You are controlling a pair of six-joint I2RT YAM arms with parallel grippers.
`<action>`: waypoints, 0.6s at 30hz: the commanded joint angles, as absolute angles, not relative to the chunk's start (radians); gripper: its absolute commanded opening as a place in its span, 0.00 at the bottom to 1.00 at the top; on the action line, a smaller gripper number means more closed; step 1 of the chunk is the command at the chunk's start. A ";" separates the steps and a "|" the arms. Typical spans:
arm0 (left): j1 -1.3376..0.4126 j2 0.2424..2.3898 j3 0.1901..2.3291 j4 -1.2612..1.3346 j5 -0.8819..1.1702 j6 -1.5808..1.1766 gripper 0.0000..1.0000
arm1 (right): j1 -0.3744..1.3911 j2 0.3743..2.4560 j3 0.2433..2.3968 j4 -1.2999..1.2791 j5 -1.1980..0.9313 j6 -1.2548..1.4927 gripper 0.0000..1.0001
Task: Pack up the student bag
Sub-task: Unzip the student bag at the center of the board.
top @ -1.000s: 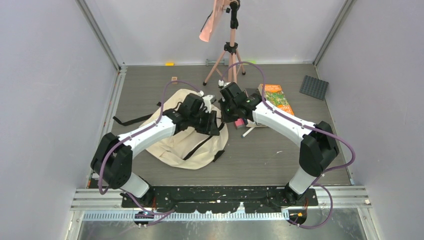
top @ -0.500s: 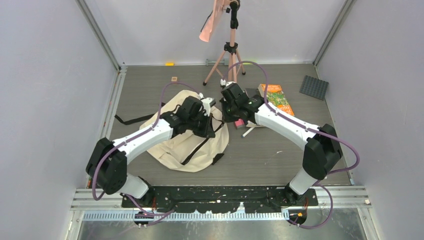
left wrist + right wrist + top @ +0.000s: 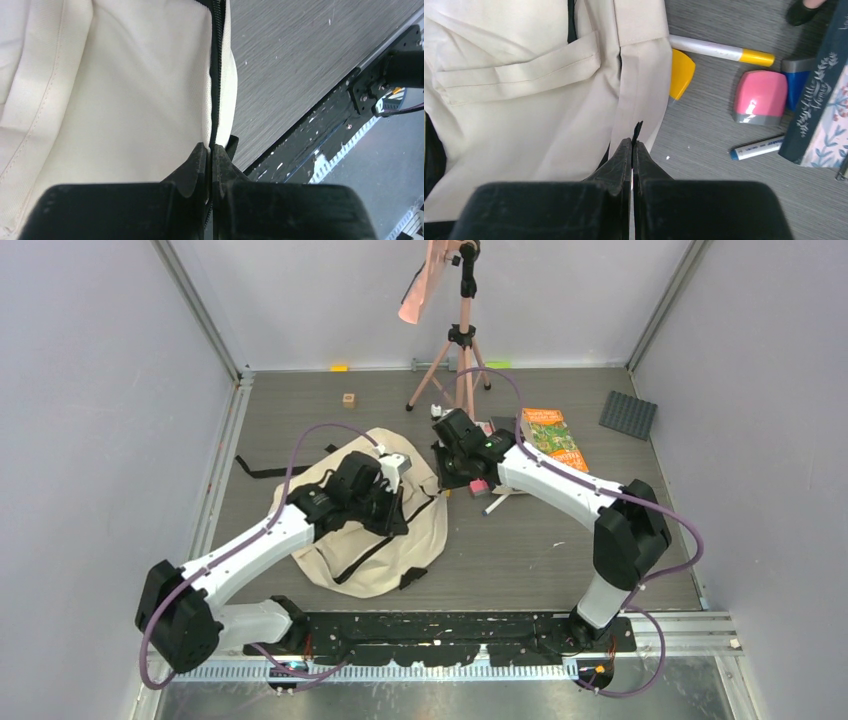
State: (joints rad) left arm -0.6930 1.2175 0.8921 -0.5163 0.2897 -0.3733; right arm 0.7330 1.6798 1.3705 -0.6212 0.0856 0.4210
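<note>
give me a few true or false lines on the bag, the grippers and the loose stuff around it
1. The left gripper and the right gripper are both shut on the edge of the student bag. True.
2. The pink block lies inside the bag. False: it sits on the table beside the bag.
3. The orange book lies flat on the table, right of the bag in the top view. True.
4. The tripod stands on the bag. False: its feet rest on the table behind the bag.

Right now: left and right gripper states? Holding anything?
left gripper: closed, pinching the student bag at its zip edge.
right gripper: closed, apparently pinching the student bag's edge too.
</note>
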 commanded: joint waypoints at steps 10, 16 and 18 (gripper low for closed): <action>-0.700 1.020 0.809 -0.759 0.264 -0.406 0.00 | 0.706 1.778 1.456 -0.591 0.093 0.375 0.01; -0.699 1.075 0.875 -0.627 0.243 -0.485 0.32 | 0.720 1.726 1.400 -0.552 -0.015 0.358 0.01; -0.700 1.120 0.909 -0.586 0.232 -0.513 0.44 | 0.729 1.713 1.383 -0.547 -0.037 0.359 0.01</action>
